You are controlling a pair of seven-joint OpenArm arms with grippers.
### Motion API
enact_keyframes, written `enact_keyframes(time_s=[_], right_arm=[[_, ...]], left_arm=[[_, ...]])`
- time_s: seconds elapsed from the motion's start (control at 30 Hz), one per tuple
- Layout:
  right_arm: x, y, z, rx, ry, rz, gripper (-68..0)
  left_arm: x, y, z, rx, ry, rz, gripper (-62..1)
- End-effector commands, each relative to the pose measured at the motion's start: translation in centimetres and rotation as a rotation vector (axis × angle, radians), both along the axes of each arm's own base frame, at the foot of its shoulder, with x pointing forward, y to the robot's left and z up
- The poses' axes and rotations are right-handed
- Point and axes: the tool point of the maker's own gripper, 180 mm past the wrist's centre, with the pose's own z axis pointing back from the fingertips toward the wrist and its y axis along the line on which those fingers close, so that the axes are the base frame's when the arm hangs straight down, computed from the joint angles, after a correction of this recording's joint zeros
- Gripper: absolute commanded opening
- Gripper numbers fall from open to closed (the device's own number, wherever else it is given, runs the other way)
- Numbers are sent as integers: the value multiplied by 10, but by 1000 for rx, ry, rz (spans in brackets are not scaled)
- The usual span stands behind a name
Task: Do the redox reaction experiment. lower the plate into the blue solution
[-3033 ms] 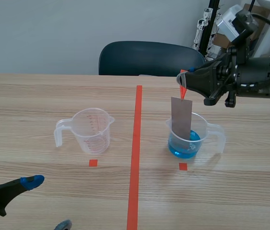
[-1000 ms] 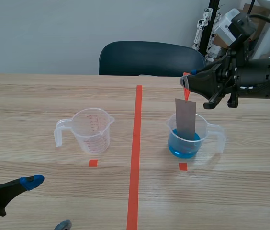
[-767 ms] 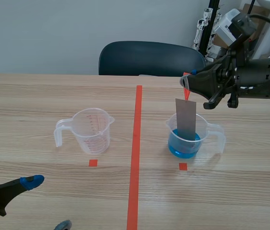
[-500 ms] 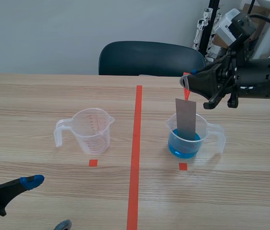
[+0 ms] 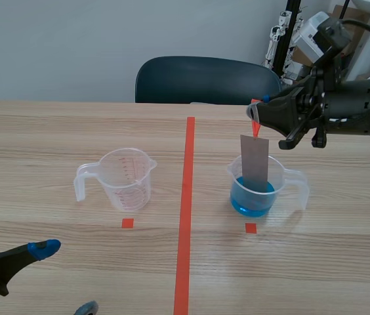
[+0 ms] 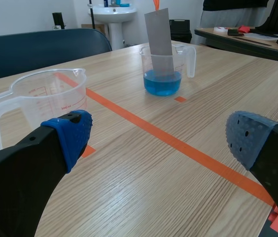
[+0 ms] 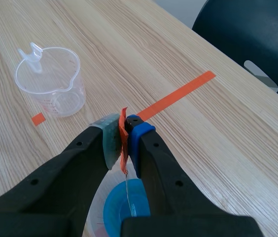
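Observation:
A grey metal plate [image 5: 254,163] hangs upright from an orange tab [image 5: 255,124], its lower end inside the clear measuring cup [image 5: 264,187] holding blue solution [image 5: 252,199]. My right gripper [image 5: 256,111] is shut on the orange tab [image 7: 123,134] above that cup; in the right wrist view the blue solution [image 7: 127,205] lies straight below the fingers and the plate shows edge-on. The plate [image 6: 159,41] and cup [image 6: 167,67] also appear far ahead of my left gripper [image 6: 158,138], which is open and low near the table's front left [image 5: 14,259].
An empty clear measuring cup [image 5: 123,177] with red markings stands left of the orange tape line [image 5: 185,197]. A dark chair [image 5: 205,80] sits behind the table. Small orange squares [image 5: 250,228] mark spots in front of each cup.
Since three seconds ago the right gripper has shifted slightly right, bringing the plate more upright over the cup. Over the last second nothing has visibly moved.

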Motion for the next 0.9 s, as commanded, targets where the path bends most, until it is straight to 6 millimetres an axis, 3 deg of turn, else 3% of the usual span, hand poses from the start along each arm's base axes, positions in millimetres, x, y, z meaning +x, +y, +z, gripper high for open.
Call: enact_keyframes(time_s=[0.0,0.87], right_arm=[[6,0,18,23,-47,3,-671],[6,0,20,33,-53,3,-671]], left_arm=[[2,-1,9,-26,-26,-5,-37],[2,-1,9,-26,-26,-5,-37]])
